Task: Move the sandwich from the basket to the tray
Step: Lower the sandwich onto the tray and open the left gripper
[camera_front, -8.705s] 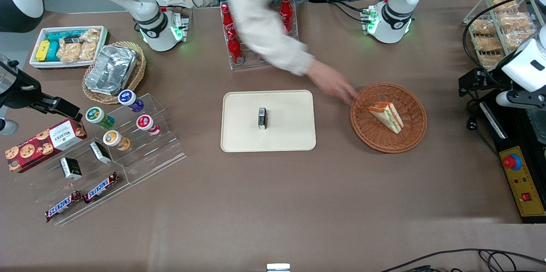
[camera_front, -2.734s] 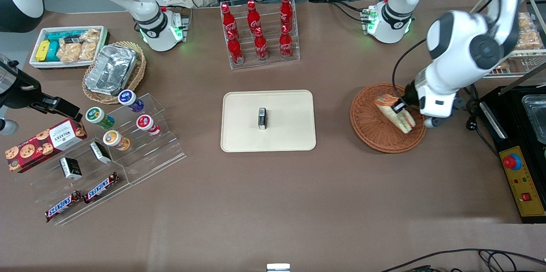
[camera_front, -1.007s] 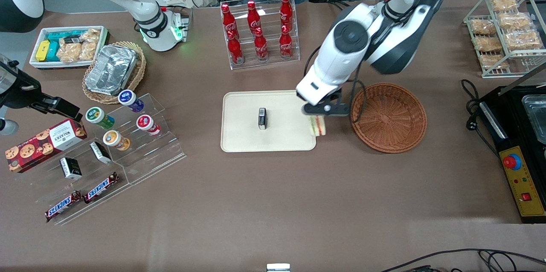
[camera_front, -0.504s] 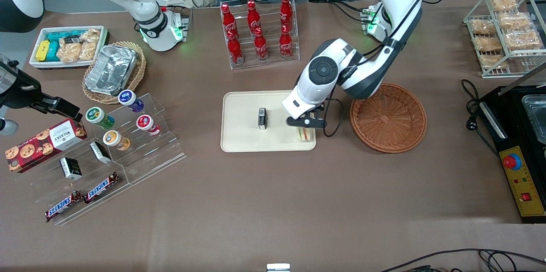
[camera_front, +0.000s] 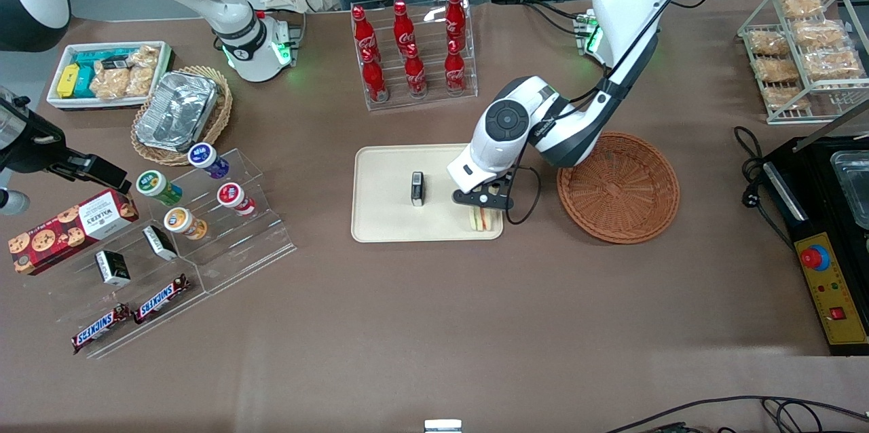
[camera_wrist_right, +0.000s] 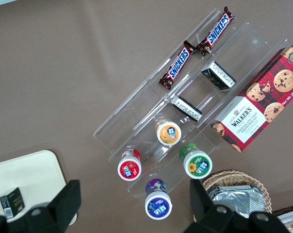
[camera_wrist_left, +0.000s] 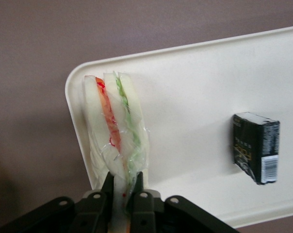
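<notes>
The sandwich is a pale wedge with red and green layers, standing on edge over the tray's corner nearest the basket. My gripper is shut on the sandwich's narrow end, its black fingers pinching the bread. The cream tray lies at the table's middle. The reddish-brown wicker basket sits beside the tray, toward the working arm's end, with nothing in it.
A small black box stands on the tray's middle. A rack of red bottles is farther from the front camera. A clear stepped stand with cups and bars lies toward the parked arm's end. A wire rack of bagged snacks stands past the basket.
The gripper carried the sandwich out of the basket and over the tray's corner, then lowered it slightly in the last half second. The basket now holds nothing.
</notes>
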